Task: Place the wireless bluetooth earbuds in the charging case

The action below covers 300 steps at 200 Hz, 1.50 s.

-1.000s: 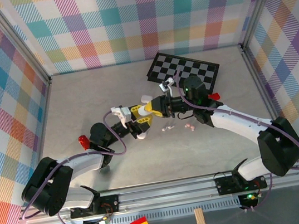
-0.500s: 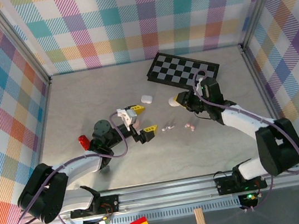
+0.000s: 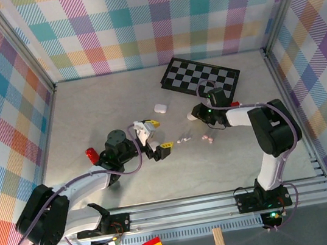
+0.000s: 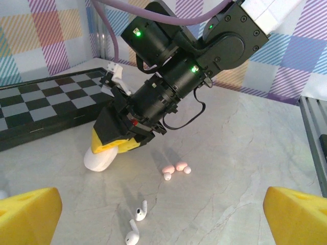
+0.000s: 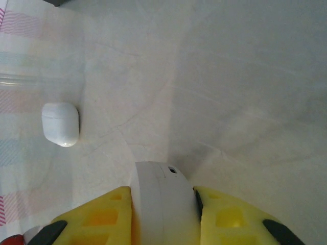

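Two white earbuds (image 4: pixel 140 211) lie on the tabletop (image 4: pixel 245 143) between the fingers of the wide-open left hand (image 4: pixel 163 214); pink pair (image 4: pixel 180 166) just beyond. Right hand (image 4: pixel 110 145) clamps the white charging case (image 4: pixel 98 161), lid apparently closed. Judgement: centre over one stem, close gently; the case needs opening first.

No legible text or labels

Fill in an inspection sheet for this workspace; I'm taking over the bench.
Surface: pale marbled table.
Job's things: white earbuds and pink earbuds lie loose; one charging case gripped, second case lying apart.
Clutter: chessboard, red block.
Grippers: left gripper open, empty; right gripper shut on the charging case.
Cables: purple cables along both arms.
Surroundings: plaid walls, aluminium rail.
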Available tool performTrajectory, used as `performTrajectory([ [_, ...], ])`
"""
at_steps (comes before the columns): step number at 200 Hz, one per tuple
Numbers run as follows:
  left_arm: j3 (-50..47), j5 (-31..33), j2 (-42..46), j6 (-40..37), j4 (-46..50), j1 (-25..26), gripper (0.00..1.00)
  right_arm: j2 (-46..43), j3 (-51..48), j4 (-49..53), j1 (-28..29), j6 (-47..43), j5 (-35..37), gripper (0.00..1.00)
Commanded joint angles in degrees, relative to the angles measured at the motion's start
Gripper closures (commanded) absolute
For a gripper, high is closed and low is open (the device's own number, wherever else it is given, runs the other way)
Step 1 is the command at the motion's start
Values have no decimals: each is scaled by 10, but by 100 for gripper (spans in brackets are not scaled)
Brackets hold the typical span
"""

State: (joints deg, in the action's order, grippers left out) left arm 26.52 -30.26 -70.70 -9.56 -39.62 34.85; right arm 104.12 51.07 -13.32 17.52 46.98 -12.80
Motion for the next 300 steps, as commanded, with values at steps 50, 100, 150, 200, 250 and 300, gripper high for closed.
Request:
performTrajectory([
  [50,58,176,61,38,188,1,0,-2,22,29,-6,-60,37,38],
  [100,159,290,13,14,408,-11,0,-90,15,121,-6,-118,76,20],
  [150,271,356,-101,-9,614,-23,8,-211,-8,203,56,-163,97,19],
  [200,381,335,-233,-24,723,-51,15,-282,-25,245,95,-166,84,18],
  [250,453,334,-331,-53,761,-56,24,-307,-33,258,96,-167,90,19],
  [300,473,346,-374,-54,749,-59,35,-315,-44,256,96,-165,88,19],
])
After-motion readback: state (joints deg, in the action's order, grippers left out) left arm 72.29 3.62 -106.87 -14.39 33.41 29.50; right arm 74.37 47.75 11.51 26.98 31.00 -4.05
